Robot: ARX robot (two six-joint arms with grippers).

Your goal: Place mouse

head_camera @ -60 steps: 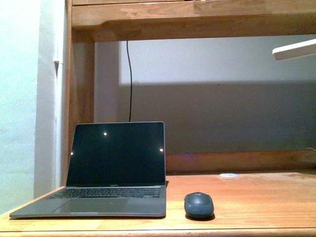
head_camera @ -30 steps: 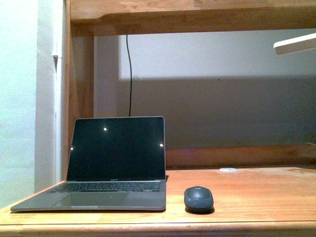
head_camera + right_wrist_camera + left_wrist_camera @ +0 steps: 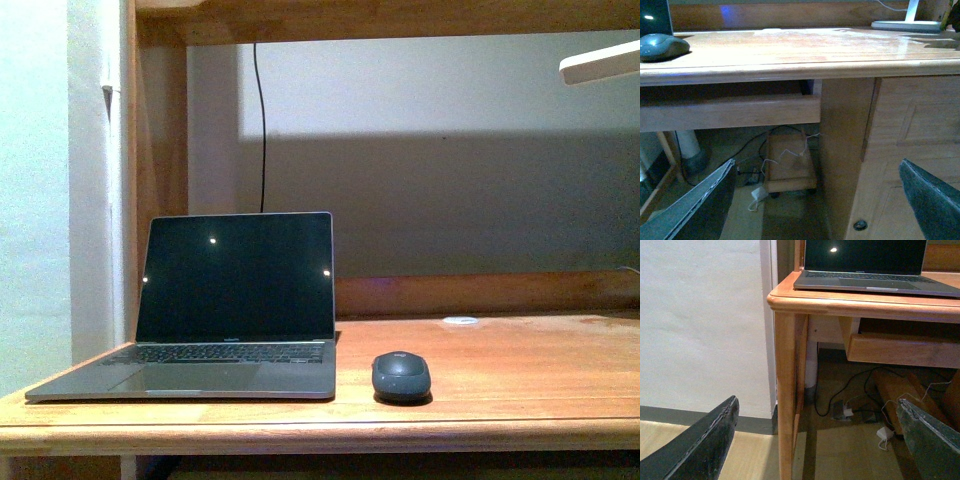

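Both hands, left hand (image 3: pixel 815 440) and right hand (image 3: pixel 815 200), hang released w/ nothing in them, low by the tabletop (image 3: pixel 520 370) edge. Front view has sunk vs. 1 s ago, so you're backing down & away. Mouse (image 3: pixel 402 376) sits lower centre, just right of the laptop (image 3: pixel 235 300); placing looks done.

Bench (image 3: pixel 540 365) bare at 3 o'clock of mouse (image 3: pixel 401 376); laptop (image 3: pixel 235 300) blocks its 9 o'clock side; small white disc (image 3: pixel 460 321) toward 1 o'clock.
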